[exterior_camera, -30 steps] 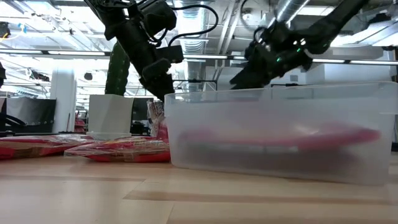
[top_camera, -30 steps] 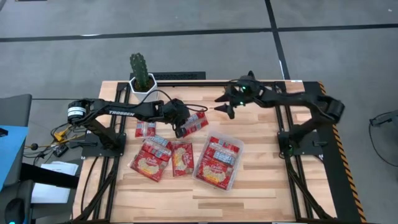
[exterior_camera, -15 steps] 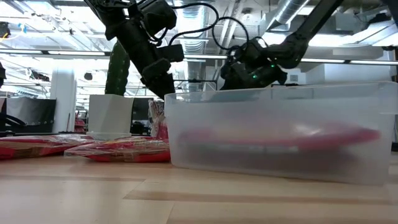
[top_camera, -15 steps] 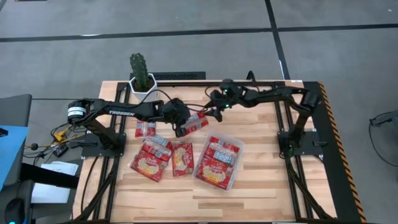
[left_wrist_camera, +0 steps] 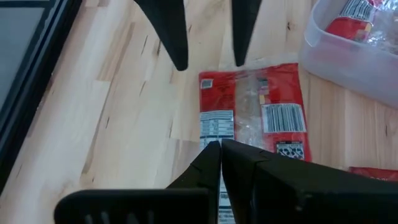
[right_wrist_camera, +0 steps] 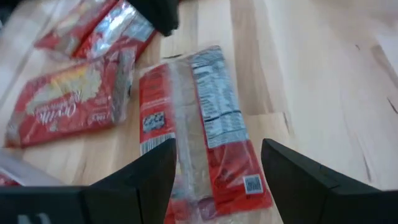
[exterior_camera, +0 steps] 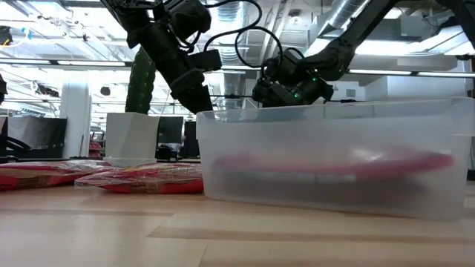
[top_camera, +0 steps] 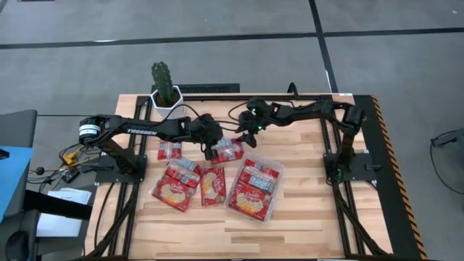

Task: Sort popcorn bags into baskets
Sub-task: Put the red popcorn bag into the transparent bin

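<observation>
My left gripper (top_camera: 214, 148) (left_wrist_camera: 219, 149) is shut and empty above a small oblong red popcorn bag (top_camera: 230, 151) (left_wrist_camera: 252, 109), back side with barcode up, just beyond the clear bin (top_camera: 254, 190) (exterior_camera: 334, 156). My right gripper (top_camera: 243, 132) (right_wrist_camera: 217, 149) is open. It hovers over the bag's other end (right_wrist_camera: 199, 134), fingers on either side and not touching; the left wrist view shows those two fingers (left_wrist_camera: 176, 37) above the bag. The bin holds larger red bags. Three more bags (top_camera: 175, 183) (top_camera: 212, 183) (top_camera: 169, 150) lie flat on the table. My left gripper stands over the bag with nothing between its fingers, coming at it slantwise from the table's left, along the bag's length. The bag lies flat on the table.
A white pot with a cactus (top_camera: 165, 93) stands at the far left of the table. The bin's wall (exterior_camera: 223, 148) fills the near part of the low view. Bare wood lies right of the bin and along the near edge.
My right gripper has travelled toward the table's left and slightly nearer, staying open, and now stands over the bag. The bag, earlier tilted up and hanging from my left gripper, now lies flat on the table. My left gripper has barely moved.
</observation>
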Robot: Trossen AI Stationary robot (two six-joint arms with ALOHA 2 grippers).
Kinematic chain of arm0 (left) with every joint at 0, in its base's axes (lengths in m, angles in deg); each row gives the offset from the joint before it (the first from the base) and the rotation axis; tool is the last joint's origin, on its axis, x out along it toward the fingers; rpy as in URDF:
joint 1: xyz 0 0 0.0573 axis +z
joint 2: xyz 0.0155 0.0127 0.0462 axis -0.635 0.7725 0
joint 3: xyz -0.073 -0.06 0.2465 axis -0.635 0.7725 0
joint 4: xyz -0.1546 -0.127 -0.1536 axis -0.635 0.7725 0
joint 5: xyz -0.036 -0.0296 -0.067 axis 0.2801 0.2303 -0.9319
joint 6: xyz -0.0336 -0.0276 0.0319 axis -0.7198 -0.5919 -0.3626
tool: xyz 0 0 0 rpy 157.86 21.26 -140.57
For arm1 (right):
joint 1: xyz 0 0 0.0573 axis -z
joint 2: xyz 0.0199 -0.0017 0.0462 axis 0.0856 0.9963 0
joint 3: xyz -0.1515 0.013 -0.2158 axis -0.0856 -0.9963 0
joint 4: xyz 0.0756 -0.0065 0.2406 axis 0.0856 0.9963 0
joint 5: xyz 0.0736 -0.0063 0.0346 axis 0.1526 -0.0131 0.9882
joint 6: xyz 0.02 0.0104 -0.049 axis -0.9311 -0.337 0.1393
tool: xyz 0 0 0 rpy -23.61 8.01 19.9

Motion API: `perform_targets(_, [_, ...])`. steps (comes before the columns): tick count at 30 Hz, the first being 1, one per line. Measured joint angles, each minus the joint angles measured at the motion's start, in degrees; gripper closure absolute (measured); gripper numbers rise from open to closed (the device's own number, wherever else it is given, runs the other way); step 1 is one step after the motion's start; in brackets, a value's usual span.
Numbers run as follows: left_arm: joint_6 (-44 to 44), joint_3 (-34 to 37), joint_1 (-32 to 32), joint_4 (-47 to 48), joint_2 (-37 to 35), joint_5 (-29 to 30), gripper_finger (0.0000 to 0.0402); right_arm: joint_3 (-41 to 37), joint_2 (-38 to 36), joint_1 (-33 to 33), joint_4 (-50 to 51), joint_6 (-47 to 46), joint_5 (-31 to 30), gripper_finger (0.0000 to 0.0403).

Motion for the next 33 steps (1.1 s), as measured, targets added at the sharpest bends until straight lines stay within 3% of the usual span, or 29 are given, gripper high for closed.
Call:
perform_targets(7, [-0.8, 0.2, 0.0, 0.3, 0.0, 0.1, 0.0401, 2.7, -0.4, -2.0, 5.6, 1.8, -1.9, 0.0143])
perform_targets(11, [0.8, 0.2, 1.2, 0.4, 0.0, -2.7, 0.0378, 3.7, -5.0, -1.7, 10.9, 3.0, -1.1, 0.0143])
perform_targets(17, [2.5, 0.2, 4.6, 0.2, 0.1, -12.2, 0.0284, 3.7, -15.0, 0.7, 21.3, 5.3, -1.2, 0.0143])
perform_targets(22, [6.0, 0.2, 6.4, 0.0, 0.3, -16.4, 0.0186, 3.7, -21.8, 2.3, 25.2, 5.1, -1.2, 0.0143])
perform_targets(28, [4.9, 0.3, 6.2, -3.5, 7.3, -13.8, 0.0098, 3.6, -27.0, 3.0, 26.9, 2.7, -1.3, 0.0143])
perform_targets(33, [0.7, 0.2, 6.2, -7.4, 14.3, -8.2, 0.008, 3.6, -29.8, 3.0, 29.6, 1.0, -1.6, 0.0143])
